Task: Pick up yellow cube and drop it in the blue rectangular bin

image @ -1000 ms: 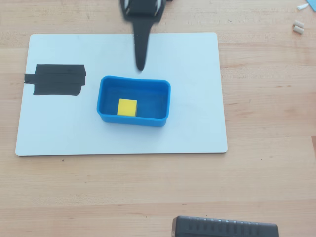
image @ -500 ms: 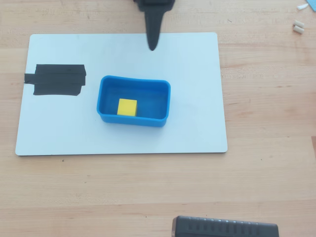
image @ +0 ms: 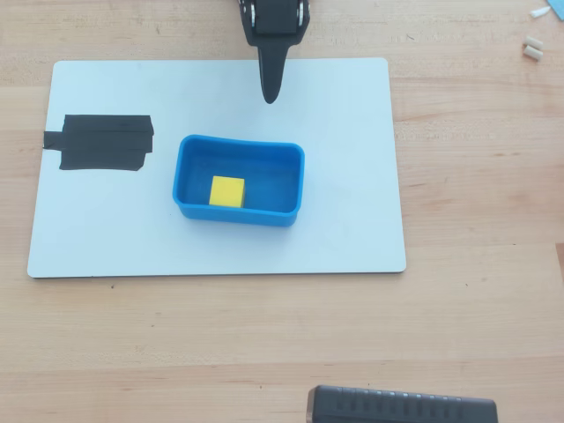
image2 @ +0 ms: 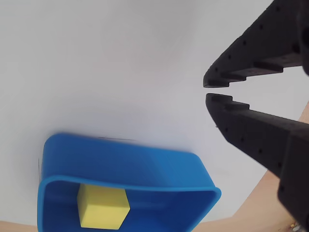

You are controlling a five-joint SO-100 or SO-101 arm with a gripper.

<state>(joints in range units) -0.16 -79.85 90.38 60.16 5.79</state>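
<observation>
Between the earlier overhead frames and this one, only the arm has changed place: its black tip drew back from just above the bin toward the far edge of the board, then came a little nearer again, while the cube and bin lie exactly as before.

Largest in the overhead view is the wooden table [image: 476, 291], pale and bare around the work area. On it lies a white board [image: 352, 220], a rounded rectangle covering most of the left and middle. A black tape patch [image: 99, 142] is stuck to the board's left part. At the near edge of the view a dark ribbed block [image: 401, 407] pokes in, and a few small white bits [image: 531, 48] sit at the far right corner of the table.

The blue rectangular bin [image: 241, 216] sits near the middle of the board, to the right of the tape and apart from it. The gripper [image: 270, 97] hangs over the board's far part, pointing toward the bin but clear of it. In the wrist view its two black fingers [image2: 251, 130] nearly meet at the tips, a thin gap between them, with nothing held.

The yellow cube [image: 227, 191] rests on the bin's floor, in its left half, close to the near wall.
</observation>
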